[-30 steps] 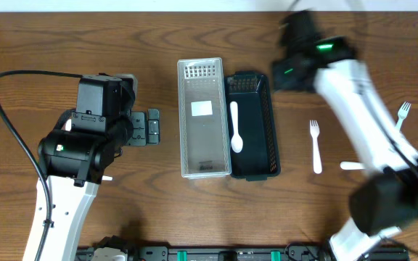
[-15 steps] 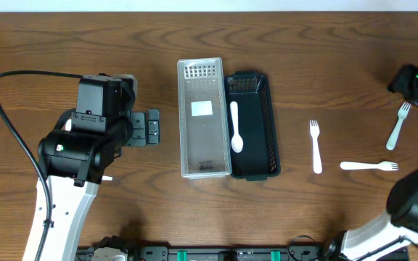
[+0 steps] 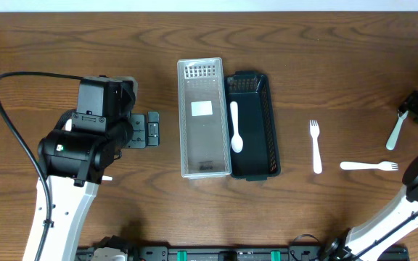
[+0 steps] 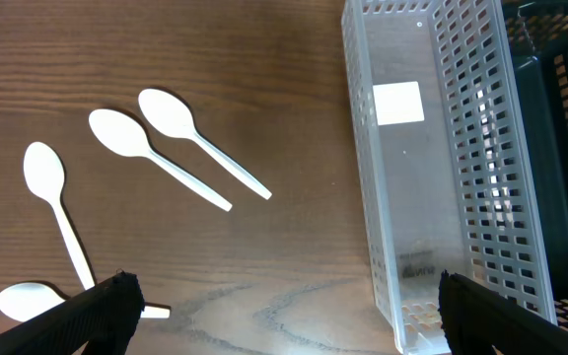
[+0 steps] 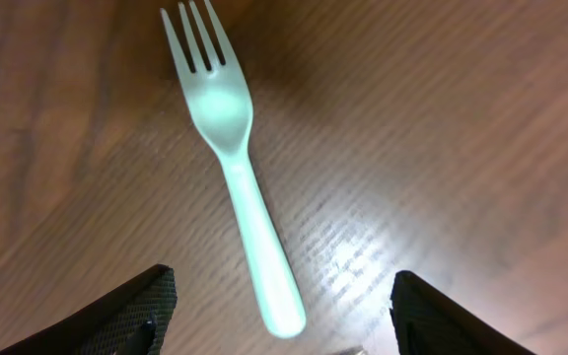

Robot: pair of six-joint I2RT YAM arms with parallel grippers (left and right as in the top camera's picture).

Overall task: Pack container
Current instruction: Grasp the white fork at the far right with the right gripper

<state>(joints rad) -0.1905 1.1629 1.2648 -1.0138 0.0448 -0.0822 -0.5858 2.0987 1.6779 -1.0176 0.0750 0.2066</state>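
As a fork (image 5: 235, 168) is prob. wanted next, R gripper (image 5: 279, 296) is held spread over it, far right of blk bin (image 3: 271, 123). L gripper (image 4: 286, 296) is spread too.

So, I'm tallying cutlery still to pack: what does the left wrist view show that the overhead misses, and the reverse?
Left wrist only: four white spoons lying on the table beside the clear basket. Overhead only: one spoon inside the dark basket, and three forks to its right. Both: the clear basket and the dark basket side by side.
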